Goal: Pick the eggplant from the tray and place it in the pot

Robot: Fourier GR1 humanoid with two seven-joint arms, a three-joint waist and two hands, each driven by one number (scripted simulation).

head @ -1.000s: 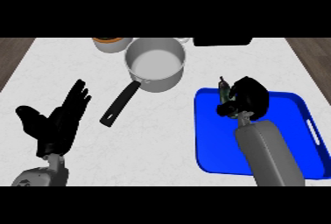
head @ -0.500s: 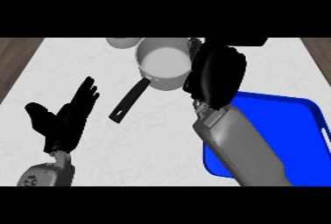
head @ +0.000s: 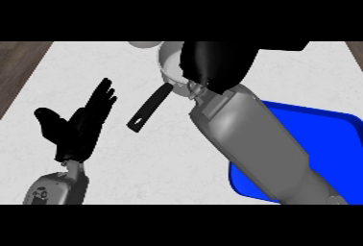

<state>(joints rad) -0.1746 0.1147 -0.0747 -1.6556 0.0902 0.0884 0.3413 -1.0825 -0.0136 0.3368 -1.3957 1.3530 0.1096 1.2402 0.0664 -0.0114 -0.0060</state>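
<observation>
Head view | left hand (head: 78, 126) fingers straight, holding nothing | right hand (head: 212, 62) over pot (head: 170, 67), grasp cannot tell

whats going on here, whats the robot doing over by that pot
The robot's right hand is above the pot and hides most of it; the pot's black handle sticks out toward the lower left. The blue tray lies at the right, and no eggplant shows on the part of it in view. Whether the hand holds the eggplant cannot be seen. The left hand rests open at the left.
</observation>
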